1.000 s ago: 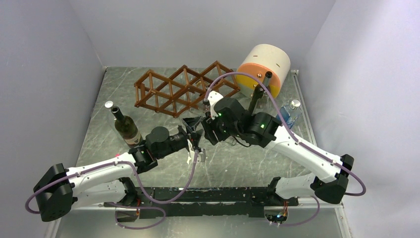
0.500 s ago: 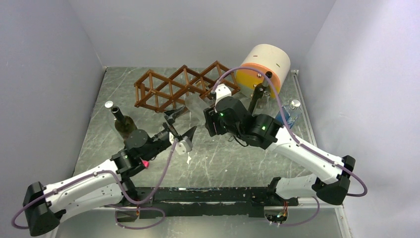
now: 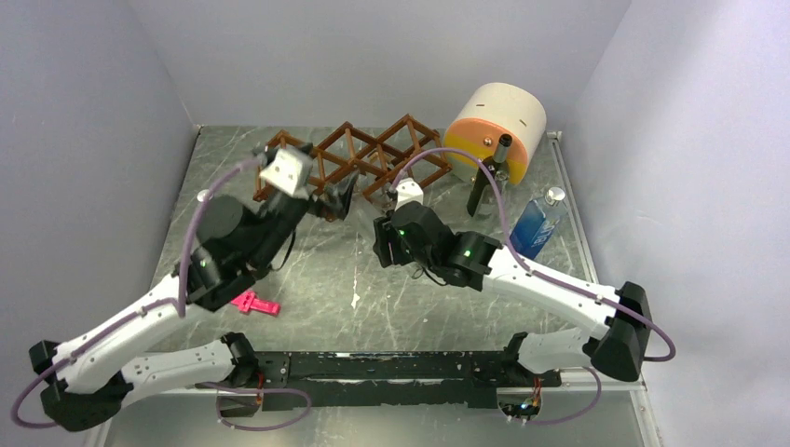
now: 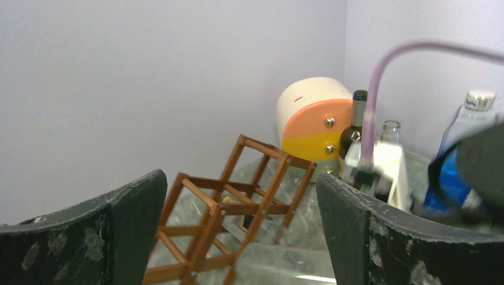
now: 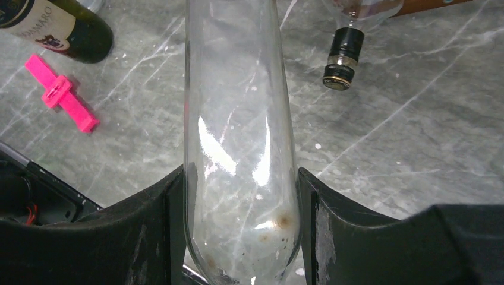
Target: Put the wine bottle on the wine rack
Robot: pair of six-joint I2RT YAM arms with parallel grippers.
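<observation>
In the right wrist view my right gripper (image 5: pixel 241 237) is shut on a clear glass wine bottle (image 5: pixel 238 119), its pads pressed on both sides near the rounded base. The glass is hard to make out in the top view, where the right gripper (image 3: pixel 377 244) sits at mid-table. The reddish-brown lattice wine rack (image 3: pixel 363 158) stands at the back. My left gripper (image 3: pixel 333 197) is raised by the rack's left part, open and empty. Its wrist view shows the left gripper (image 4: pixel 241 178) with the wine rack (image 4: pixel 238 196) between the spread fingers.
A cream, orange and yellow cylinder (image 3: pixel 494 126) lies back right, a dark bottle (image 3: pixel 484 177) upright beside it, a blue water bottle (image 3: pixel 538 222) further right. A pink clip (image 3: pixel 254 303), a dark green bottle (image 5: pixel 65 27) and a lying black-capped bottle (image 5: pixel 345 56) are near.
The left gripper opened wide and its arm swung from the table's middle up and back to the rack. The right gripper kept the clear bottle and shifted slightly left.
</observation>
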